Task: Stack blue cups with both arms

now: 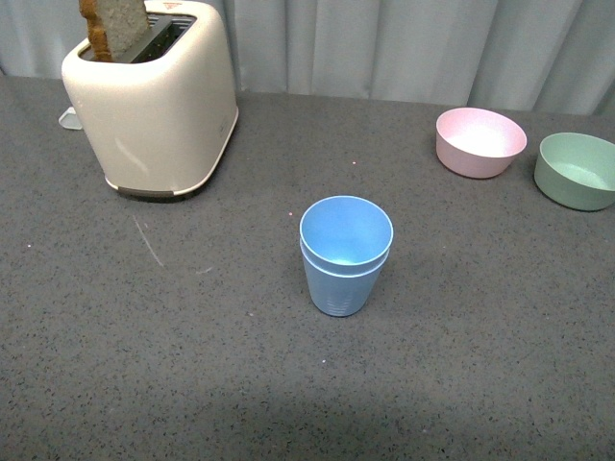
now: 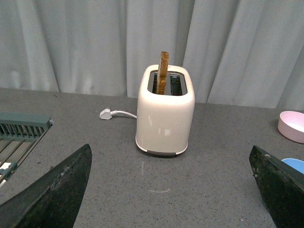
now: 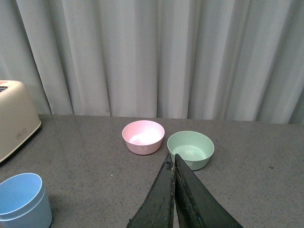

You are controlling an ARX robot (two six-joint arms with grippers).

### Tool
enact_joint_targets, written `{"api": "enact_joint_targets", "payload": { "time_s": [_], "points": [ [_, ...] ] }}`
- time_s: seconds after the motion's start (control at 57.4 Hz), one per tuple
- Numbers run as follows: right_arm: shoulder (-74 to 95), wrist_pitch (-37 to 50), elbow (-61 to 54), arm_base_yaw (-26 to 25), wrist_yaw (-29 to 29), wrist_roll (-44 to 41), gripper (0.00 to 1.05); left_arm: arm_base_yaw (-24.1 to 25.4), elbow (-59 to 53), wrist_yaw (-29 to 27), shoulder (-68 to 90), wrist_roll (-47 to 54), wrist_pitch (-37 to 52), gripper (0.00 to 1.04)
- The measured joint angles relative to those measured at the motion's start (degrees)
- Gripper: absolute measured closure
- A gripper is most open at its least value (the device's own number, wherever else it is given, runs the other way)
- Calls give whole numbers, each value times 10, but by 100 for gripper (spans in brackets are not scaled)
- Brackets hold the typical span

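Cups (image 1: pixel 345 254) stand nested on the table (image 1: pixel 192 365), grippers away.

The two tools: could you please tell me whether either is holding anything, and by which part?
Nothing is held. The left tool is open and empty; the right tool is shut on nothing. The blue cups stand nested on the table.

The two light blue cups (image 1: pixel 345 255) are nested one inside the other, standing upright mid-table, both paler rims showing, looks fully seated I think.
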Motion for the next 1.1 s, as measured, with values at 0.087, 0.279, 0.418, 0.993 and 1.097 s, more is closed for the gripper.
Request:
{"api": "enact_joint_targets", "payload": {
  "time_s": [0.087, 0.279, 0.418, 0.993, 1.097],
  "points": [
    [-66, -77, 0, 0, -1, 0, 104, 0, 0, 0, 0, 0, 0, 7],
    [-79, -80, 0, 0, -2, -1, 88, 0, 0, 0, 0, 0, 0, 7],
    [-79, -80, 0, 0, -2, -1, 54, 0, 0, 0, 0, 0, 0, 7],
    [-79, -80, 0, 0, -2, 0, 10, 0, 0, 0, 0, 0, 0, 7],
    [-79, -80, 0, 0, -2, 0, 10, 0, 0, 0, 0, 0, 0, 7]
  ]
}}
